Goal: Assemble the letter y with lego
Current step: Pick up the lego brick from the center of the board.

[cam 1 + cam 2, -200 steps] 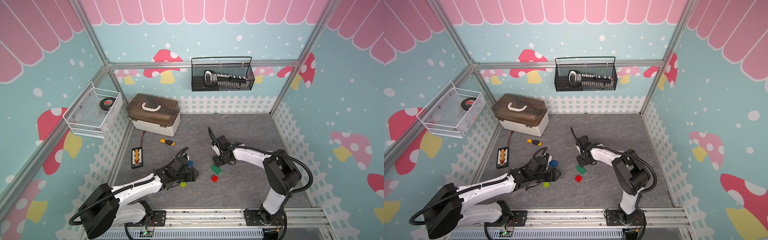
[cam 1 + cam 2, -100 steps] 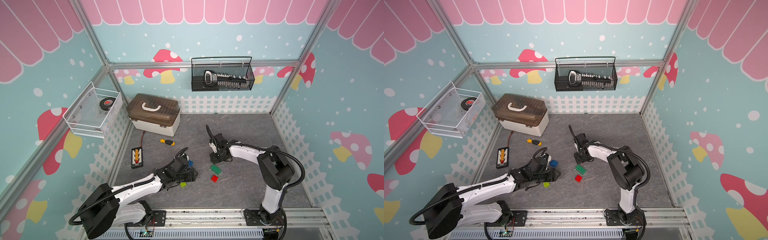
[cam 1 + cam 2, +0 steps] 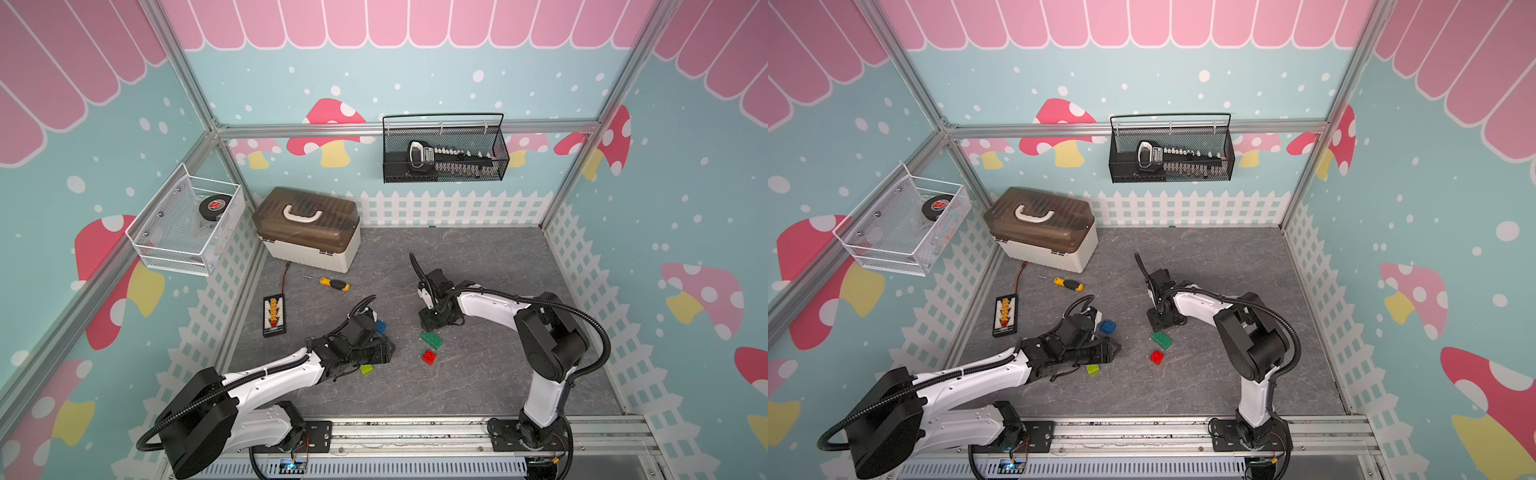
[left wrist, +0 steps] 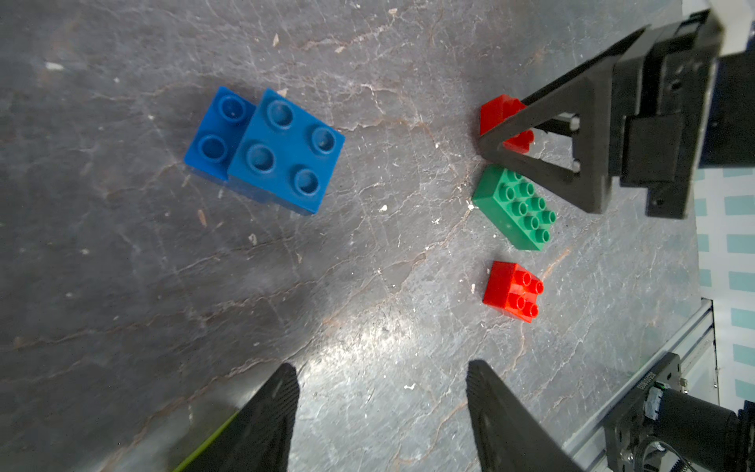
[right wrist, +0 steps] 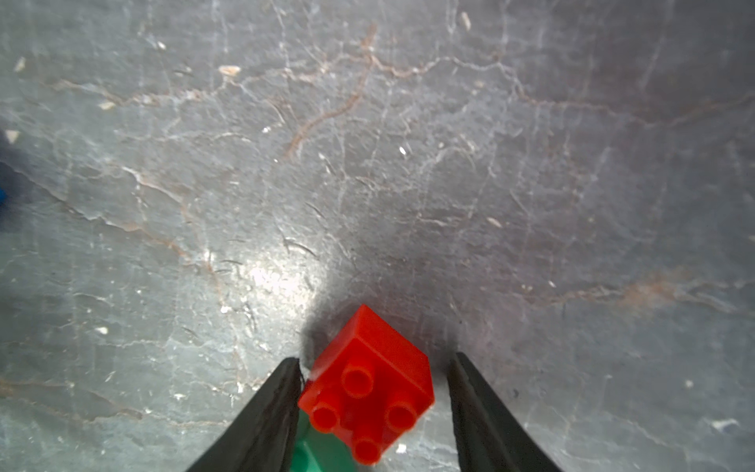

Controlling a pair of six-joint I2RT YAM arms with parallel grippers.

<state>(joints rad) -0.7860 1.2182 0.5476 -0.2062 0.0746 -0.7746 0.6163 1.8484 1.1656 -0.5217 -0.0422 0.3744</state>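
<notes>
My left gripper (image 4: 380, 367) is open and empty just above the floor; it also shows in both top views (image 3: 384, 349). A lime-green brick (image 3: 366, 369) lies close beside it. Two blue bricks (image 4: 265, 151), one pressed half over the other, lie apart from it. My right gripper (image 5: 374, 359) is open around a red brick (image 5: 367, 388); one finger (image 5: 282, 392) touches a corner, and there is a gap at the other. Next to it lie a dark-green brick (image 4: 514, 208) and a second red brick (image 4: 512, 292). No joined letter y is in view.
A brown-lidded toolbox (image 3: 307, 226) stands at the back left. In front of it lie a yellow-handled screwdriver (image 3: 332, 284) and a black connector strip (image 3: 274, 313). A white picket fence (image 3: 582, 266) rings the floor. Wire baskets hang on the back wall (image 3: 444, 153) and the left wall (image 3: 187, 226).
The right arm's elbow swung left and partly back, while its gripper shifted slightly by the dark-green brick. The left arm and the loose bricks have not moved.
</notes>
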